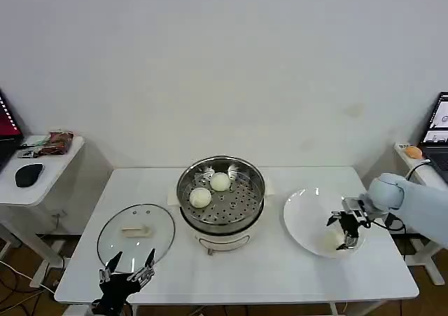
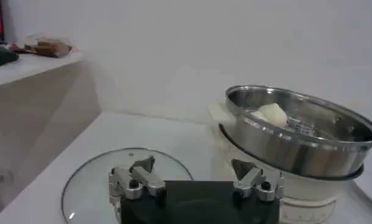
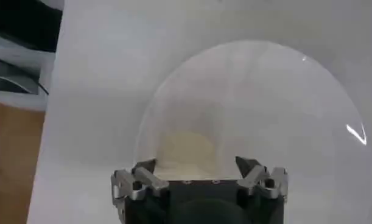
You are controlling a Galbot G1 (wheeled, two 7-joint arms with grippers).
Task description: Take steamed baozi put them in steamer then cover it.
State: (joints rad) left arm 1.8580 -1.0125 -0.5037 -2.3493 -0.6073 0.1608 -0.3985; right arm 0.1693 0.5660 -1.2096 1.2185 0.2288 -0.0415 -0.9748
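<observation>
Two cream-white baozi (image 1: 220, 181) (image 1: 200, 197) lie on the perforated tray of the steel steamer (image 1: 187, 178) at the table's middle; one baozi (image 2: 271, 113) peeks over the steamer's rim (image 2: 283, 146) in the left wrist view. Another baozi (image 1: 333, 241) (image 3: 186, 149) rests on the white plate (image 1: 304, 214) to the right. My right gripper (image 1: 343, 233) (image 3: 196, 165) hovers open just above it, a finger on either side. The glass cover (image 1: 136, 232) (image 2: 100, 182) with its cream handle lies flat at the left. My left gripper (image 1: 127, 269) (image 2: 195, 169) waits open at the table's front edge by the cover.
A side table (image 1: 42, 183) at the left holds a black mouse (image 1: 29, 174) and small packets. Another stand at the right carries an orange object (image 1: 413, 151) and a laptop. Bare tabletop lies in front of the steamer.
</observation>
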